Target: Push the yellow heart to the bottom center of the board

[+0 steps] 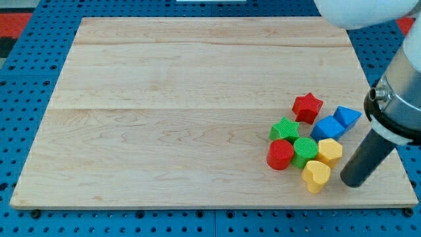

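The yellow heart (316, 175) lies near the board's bottom right, at the lower edge of a cluster of blocks. My tip (352, 182) rests on the board just to the right of the heart, a small gap apart. A yellow hexagon block (329, 151) sits just above the heart. A green cylinder (305, 151) and a red cylinder (281, 155) lie to the heart's upper left.
The cluster also holds a green star (285, 129), a red star (307, 106), a blue cube (327, 128) and a blue triangular block (346, 117). The wooden board (184, 99) lies on a blue pegboard; its right edge (388, 145) is close to the rod.
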{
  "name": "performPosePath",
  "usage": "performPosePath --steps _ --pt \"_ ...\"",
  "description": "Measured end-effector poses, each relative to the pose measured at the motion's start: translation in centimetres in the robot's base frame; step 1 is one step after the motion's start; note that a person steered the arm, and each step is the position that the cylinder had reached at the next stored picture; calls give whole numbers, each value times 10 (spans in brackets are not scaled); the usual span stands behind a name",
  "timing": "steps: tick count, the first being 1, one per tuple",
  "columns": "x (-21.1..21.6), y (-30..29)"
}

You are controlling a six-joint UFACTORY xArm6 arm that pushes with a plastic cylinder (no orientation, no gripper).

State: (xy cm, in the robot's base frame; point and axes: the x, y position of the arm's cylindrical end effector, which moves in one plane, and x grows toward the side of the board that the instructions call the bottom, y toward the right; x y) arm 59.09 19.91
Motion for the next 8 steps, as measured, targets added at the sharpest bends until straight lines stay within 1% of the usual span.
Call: performPosePath --steps 1,2,3,5,6,8 --pt "0 -27" --pt "-32 -77" --pt "-53 -109" --pt "-28 -66" --pt "-28 -115" --pt "-17 -121"
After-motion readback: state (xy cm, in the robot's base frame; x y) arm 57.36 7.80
